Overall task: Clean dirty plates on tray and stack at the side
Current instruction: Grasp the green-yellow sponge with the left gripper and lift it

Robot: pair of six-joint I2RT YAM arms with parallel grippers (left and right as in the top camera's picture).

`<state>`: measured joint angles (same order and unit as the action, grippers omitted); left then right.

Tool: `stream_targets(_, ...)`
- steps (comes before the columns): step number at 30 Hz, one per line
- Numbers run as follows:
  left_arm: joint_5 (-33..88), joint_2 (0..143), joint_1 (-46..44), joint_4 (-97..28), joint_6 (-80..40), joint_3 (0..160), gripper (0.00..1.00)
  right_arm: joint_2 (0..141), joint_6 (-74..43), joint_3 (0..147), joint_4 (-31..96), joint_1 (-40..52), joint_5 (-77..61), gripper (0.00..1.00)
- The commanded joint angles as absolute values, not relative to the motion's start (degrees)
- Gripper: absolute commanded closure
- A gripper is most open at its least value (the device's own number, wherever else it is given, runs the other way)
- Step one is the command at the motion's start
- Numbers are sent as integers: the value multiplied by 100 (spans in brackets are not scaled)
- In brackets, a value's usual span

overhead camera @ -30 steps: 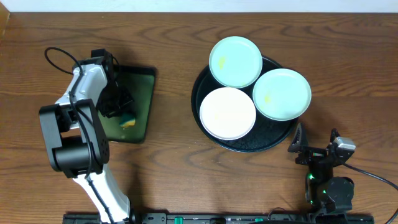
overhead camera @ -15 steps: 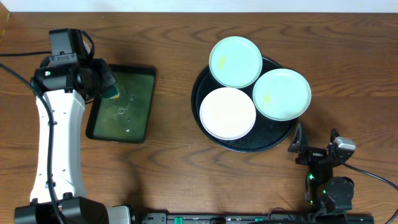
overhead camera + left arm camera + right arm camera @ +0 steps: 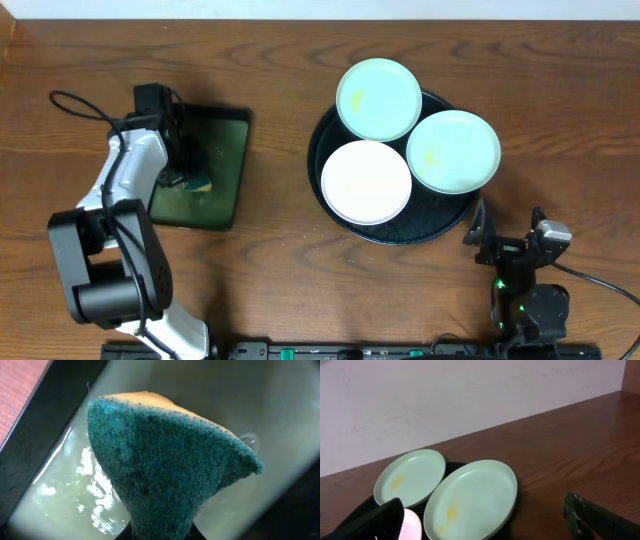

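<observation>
A: What is the left gripper [image 3: 186, 180] doing?

B: It is clamping a sponge [image 3: 165, 475] by its lower end. The teal scouring face is pointing at the wrist camera and a yellow layer is showing along the top edge.

A: And where is it hanging?

B: Over the small tray [image 3: 228, 150], the rectangular one with the green inside. A pale liquid is glinting in it under the sponge. I cannot tell whether the sponge is touching it.

A: The right gripper [image 3: 480, 232]?

B: It is held raised at the near right of the table [image 3: 270, 280], just beside the tray [image 3: 420, 228]. Its fingers [image 3: 380, 517] are standing spread wide and gripping nothing.

A: Where are the plates lying?

B: All three are resting on the round black tray, well apart from the sponge. The cyan plate [image 3: 378, 98] is overhanging the far rim, the mint plate [image 3: 453, 150] is overhanging the right rim, and the white plate [image 3: 366, 181] is sitting at the near left. Cyan and mint are each carrying a yellow smear; white is looking clean.
</observation>
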<state>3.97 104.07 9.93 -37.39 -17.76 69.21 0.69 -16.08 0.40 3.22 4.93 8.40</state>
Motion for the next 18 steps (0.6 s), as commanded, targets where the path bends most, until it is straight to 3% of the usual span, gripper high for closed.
stream_targets(1,434,9795,1028,-4027,-1741,7380,93,38,-1579,32,344,454,834,1)
stream_targets(10,397,7920,1022,-4296,-1741,7662,93,38,-1579,32,344,454,834,1)
stream_targets(18,126,9032,1022,-3385,-1758,6722,93,38,-1579,32,344,454,834,1)
